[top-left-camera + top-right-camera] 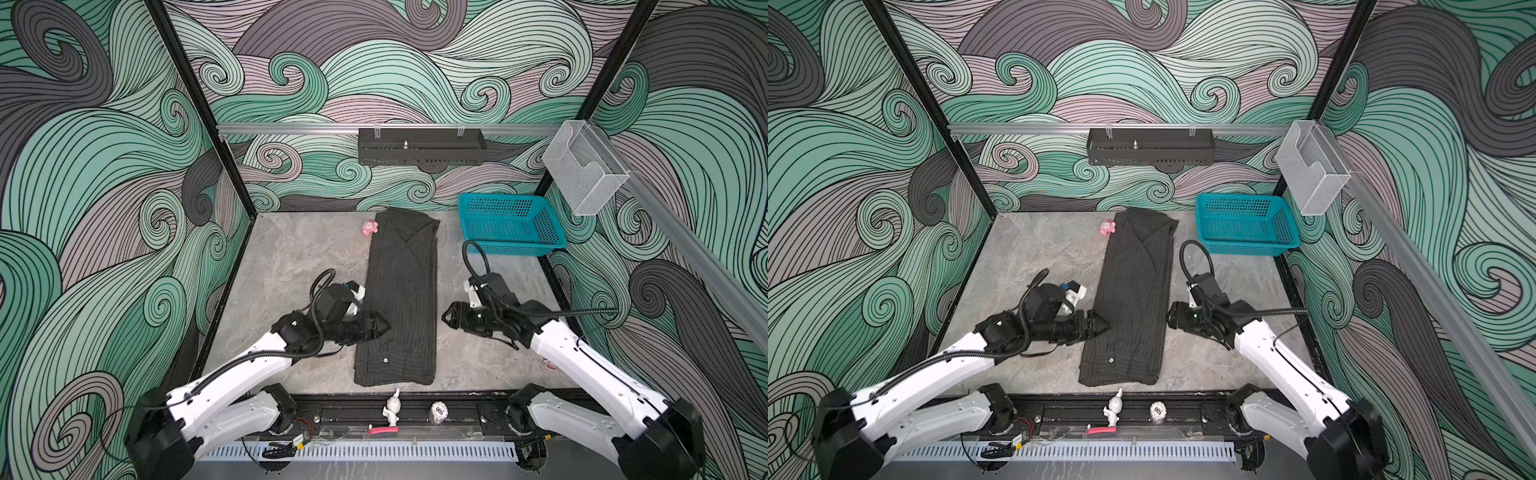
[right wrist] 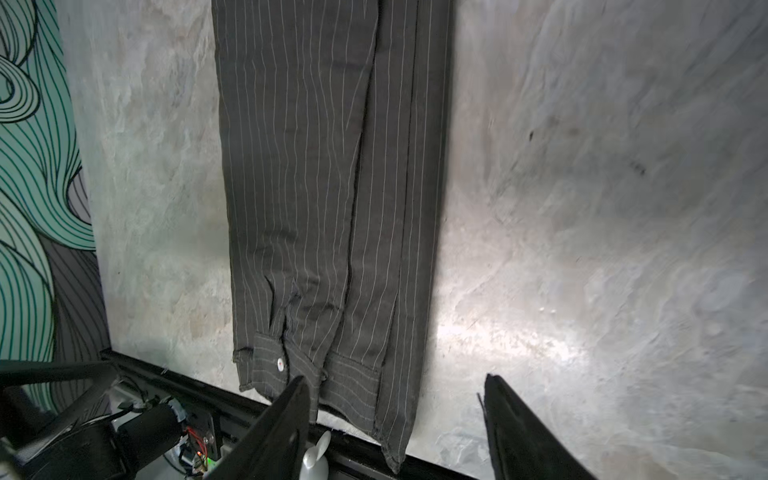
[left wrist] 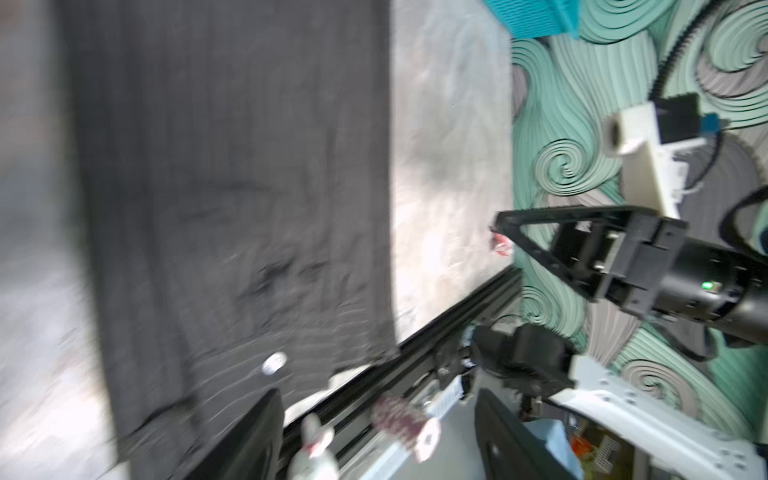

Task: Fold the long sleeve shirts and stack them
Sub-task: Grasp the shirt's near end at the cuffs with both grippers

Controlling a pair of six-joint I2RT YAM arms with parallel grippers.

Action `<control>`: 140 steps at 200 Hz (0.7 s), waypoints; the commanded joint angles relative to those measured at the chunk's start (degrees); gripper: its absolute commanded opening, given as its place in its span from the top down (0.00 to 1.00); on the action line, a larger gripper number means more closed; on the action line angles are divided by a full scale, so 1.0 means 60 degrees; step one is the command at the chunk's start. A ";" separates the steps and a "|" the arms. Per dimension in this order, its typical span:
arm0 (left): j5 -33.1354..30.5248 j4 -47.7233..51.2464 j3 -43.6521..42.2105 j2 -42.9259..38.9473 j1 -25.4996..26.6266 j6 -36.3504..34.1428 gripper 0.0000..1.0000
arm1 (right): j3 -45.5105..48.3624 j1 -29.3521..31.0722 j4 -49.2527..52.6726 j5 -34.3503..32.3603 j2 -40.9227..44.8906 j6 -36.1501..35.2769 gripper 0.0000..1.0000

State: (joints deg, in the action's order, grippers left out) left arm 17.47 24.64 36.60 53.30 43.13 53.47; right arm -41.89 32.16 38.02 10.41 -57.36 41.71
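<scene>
Instructor: Grey marbled tabletop, enclosed by walls printed with teal and grey swirls, is taken as the work surface. One dark charcoal pinstriped long sleeve shirt is laid near its middle as a long narrow strip, collar end far, cuffs near.

Trainee: How are the grippers found?

Instructor: The left gripper is set at the strip's left edge. The right gripper is held just beside the right edge, clear of the cloth. Both pairs of jaws are seen spread, with nothing clamped. The left wrist view is blurred, but the left fingers are held well above the cloth.

Trainee: How is the cloth expected to handle?

Instructor: It is judged light, thin and limp. Sagging and slipping of the layers are to be expected when it is lifted. Hold is best taken at the near corners, through all layers, beside the two stitched cuffs, where the fabric is stiffer. The near end can then be carried toward the collar.

Trainee: What is counted?

Instructor: One shirt, two cuffs, one pale button, one teal plastic mesh basket, one small pink toy and one white rabbit figurine. No second shirt is seen, so nothing is stacked yet.
</scene>
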 commanded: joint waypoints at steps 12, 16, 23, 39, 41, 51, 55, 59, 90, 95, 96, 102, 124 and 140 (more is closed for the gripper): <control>-0.0799 0.1629 -0.2207 -0.1857 -0.0070 0.0548 0.24 | 0.1532 0.1400 -0.0855 -0.0441 0.0723 0.2405 0.33; -0.0848 0.1715 -0.2429 -0.2141 -0.0084 0.0658 0.23 | 0.1695 0.1571 -0.0946 -0.0466 0.0766 0.2555 0.33; -0.0878 0.1876 -0.2754 -0.2630 -0.0096 0.0811 0.22 | 0.1974 0.1825 -0.1159 -0.0455 0.0807 0.2826 0.33; -0.0963 0.2190 -0.3237 -0.3442 -0.0131 0.0990 0.21 | 0.2434 0.2485 -0.1613 -0.0658 0.0847 0.3302 0.33; -0.0964 0.2166 -0.3297 -0.3513 -0.0129 0.1009 0.20 | 0.2461 0.2559 -0.1662 -0.0694 0.0842 0.3335 0.33; -0.0885 0.1861 -0.3609 -0.3733 -0.0129 0.1182 0.19 | 0.2644 0.2865 -0.1908 -0.0791 0.0783 0.3518 0.32; -0.0870 0.1736 -0.3730 -0.3754 -0.0136 0.1289 0.19 | 0.2727 0.2951 -0.1994 -0.0797 0.0747 0.3583 0.32; -0.0847 0.1595 -0.3833 -0.3736 -0.0143 0.1359 0.19 | 0.2794 0.3018 -0.2142 -0.0764 0.0693 0.3677 0.32; -0.0593 0.0059 -0.4526 -0.2625 -0.0143 0.1614 0.23 | 0.3379 0.3423 -0.3242 -0.0582 0.0327 0.4212 0.32; -0.0510 -0.0255 -0.4613 -0.2373 -0.0143 0.1658 0.24 | 0.3435 0.3461 -0.3392 -0.0563 0.0271 0.4273 0.32; -0.0496 -0.0313 -0.4631 -0.2332 -0.0143 0.1683 0.25 | 0.3443 0.3474 -0.3414 -0.0549 0.0265 0.4285 0.32; -0.0431 -0.0609 -0.4702 -0.2035 -0.0143 0.1781 0.27 | 0.3478 0.3525 -0.3567 -0.0534 0.0184 0.4335 0.32; -0.0248 -0.1506 -0.4795 -0.1057 -0.0143 0.2078 0.36 | 0.3531 0.3643 -0.4005 -0.0345 -0.0158 0.4464 0.32; 0.0010 -0.1861 -0.4782 -0.0348 -0.0143 0.2187 0.41 | 0.3630 0.3747 -0.4362 -0.0205 -0.0414 0.4602 0.33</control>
State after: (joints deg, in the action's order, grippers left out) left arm 16.91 14.22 11.14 45.17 42.76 64.14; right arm -20.97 53.65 17.28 8.19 -58.15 66.70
